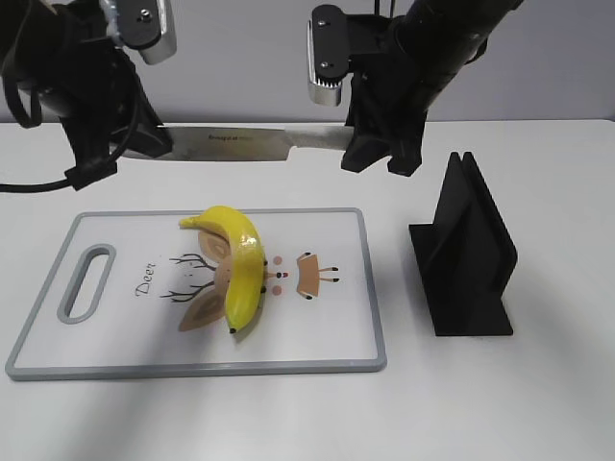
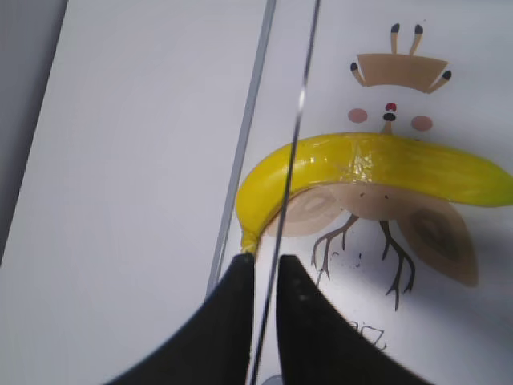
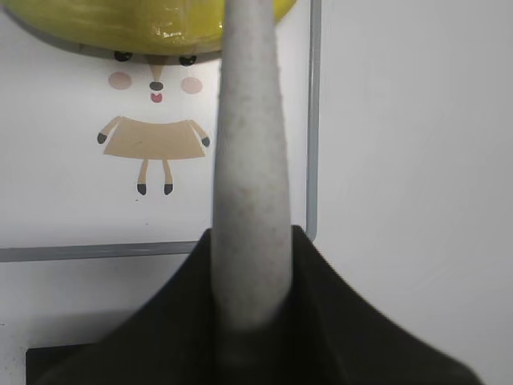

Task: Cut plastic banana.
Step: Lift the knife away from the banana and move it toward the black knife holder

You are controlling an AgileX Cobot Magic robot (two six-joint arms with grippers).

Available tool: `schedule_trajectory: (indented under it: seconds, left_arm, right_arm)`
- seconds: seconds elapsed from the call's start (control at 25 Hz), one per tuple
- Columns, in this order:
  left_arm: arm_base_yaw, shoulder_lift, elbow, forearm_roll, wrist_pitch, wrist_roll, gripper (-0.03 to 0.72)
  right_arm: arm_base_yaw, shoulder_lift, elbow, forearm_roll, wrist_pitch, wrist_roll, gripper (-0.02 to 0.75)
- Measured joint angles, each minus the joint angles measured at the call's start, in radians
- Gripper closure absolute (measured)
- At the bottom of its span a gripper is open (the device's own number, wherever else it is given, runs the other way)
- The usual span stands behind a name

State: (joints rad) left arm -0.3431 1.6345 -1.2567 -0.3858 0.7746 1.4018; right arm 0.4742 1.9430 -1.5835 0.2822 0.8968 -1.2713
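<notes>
The plastic banana (image 1: 240, 264) is yellow and curved and lies on the white cutting board (image 1: 317, 346), over its deer print. It also shows in the left wrist view (image 2: 377, 164) and at the top of the right wrist view (image 3: 136, 24). A kitchen knife (image 1: 240, 144) hangs level above the table just behind the board. My left gripper (image 1: 154, 144) is shut on the blade's tip end, seen edge-on (image 2: 292, 136) between the jaws (image 2: 264, 261). My right gripper (image 1: 375, 149) is shut on the grey handle (image 3: 248, 160), with its jaws (image 3: 252, 233) around it.
A black knife stand (image 1: 466, 254) stands on the table right of the board. The board has a grey rim and a handle slot (image 1: 86, 281) at its left end. White table surrounds the board.
</notes>
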Motion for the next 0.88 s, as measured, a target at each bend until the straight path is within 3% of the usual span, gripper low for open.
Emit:
schedule_trajectory:
  seconds: [0.08, 0.32, 0.4, 0.64, 0.76, 0.88]
  left_arm:
    - [0.000, 0.000, 0.000, -0.004, -0.006, -0.003, 0.610]
    - [0.000, -0.001, 0.000, -0.030, -0.010, -0.008, 0.149]
    - [0.000, -0.001, 0.000, -0.036, -0.016, -0.008, 0.069]
    - [0.000, -0.032, 0.000, -0.038, -0.041, -0.043, 0.044]
    - [0.001, -0.069, 0.000, -0.033, -0.065, -0.144, 0.046]
    - [0.001, -0.106, 0.000, 0.023, -0.075, -0.346, 0.053]
  right_arm:
    - [0.000, 0.000, 0.000, 0.002, 0.000, 0.005, 0.577]
    - [0.000, 0.000, 0.000, 0.003, -0.011, 0.029, 0.577]
    - [0.000, 0.000, 0.000, 0.001, -0.010, 0.033, 0.577]
    - [0.000, -0.004, 0.000, -0.005, -0.011, 0.034, 0.577]
    - [0.000, -0.017, 0.000, -0.007, -0.011, 0.035, 0.580]
    - [0.000, -0.029, 0.000, -0.013, -0.011, 0.063, 0.580]
